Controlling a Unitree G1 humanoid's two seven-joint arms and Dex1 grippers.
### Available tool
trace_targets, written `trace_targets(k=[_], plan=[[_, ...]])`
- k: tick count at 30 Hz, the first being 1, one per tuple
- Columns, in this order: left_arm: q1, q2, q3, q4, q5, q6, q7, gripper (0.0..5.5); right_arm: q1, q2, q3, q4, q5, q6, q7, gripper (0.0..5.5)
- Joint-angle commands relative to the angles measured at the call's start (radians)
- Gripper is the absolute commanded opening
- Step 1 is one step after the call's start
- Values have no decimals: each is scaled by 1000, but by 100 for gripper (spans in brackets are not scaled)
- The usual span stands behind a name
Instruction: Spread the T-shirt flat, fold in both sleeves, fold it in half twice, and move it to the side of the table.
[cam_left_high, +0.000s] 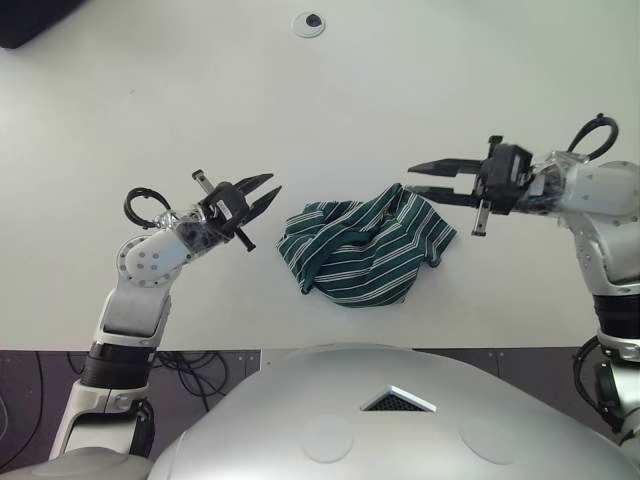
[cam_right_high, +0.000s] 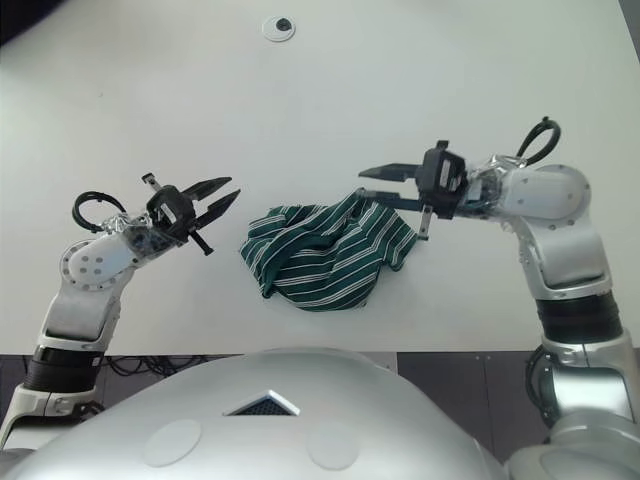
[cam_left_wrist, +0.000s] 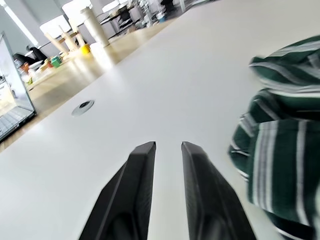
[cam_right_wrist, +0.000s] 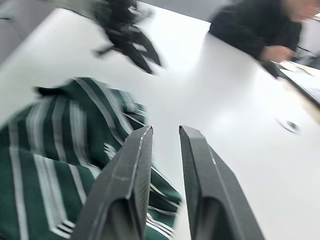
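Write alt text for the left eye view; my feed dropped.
A crumpled green-and-white striped T-shirt lies bunched on the white table, not yet spread. The left gripper hovers open just left of it; the right gripper is open at its far right edge, holding nothing.

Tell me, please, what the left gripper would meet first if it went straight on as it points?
Probably only bare table: the left gripper points past the T-shirt, not at it, though its height is unclear.
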Motion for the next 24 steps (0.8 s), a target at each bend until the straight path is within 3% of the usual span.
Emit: trace_targets(k=[1, 8, 17, 24], plan=[[151, 57, 30, -36, -110, -97, -140, 122, -6, 5, -21, 12, -26, -1, -15, 98], [363, 18, -41, 51, -104, -239, -221, 219, 20, 33, -11, 28, -44, -32, -26, 98], [371, -89, -114, 127, -30, -304, -133, 219, 37, 41, -11, 34, -56, -51, -13, 98], [394, -88, -165, 114, -14, -323, -128, 219, 41, 38, -17, 36, -60, -56, -10, 98]])
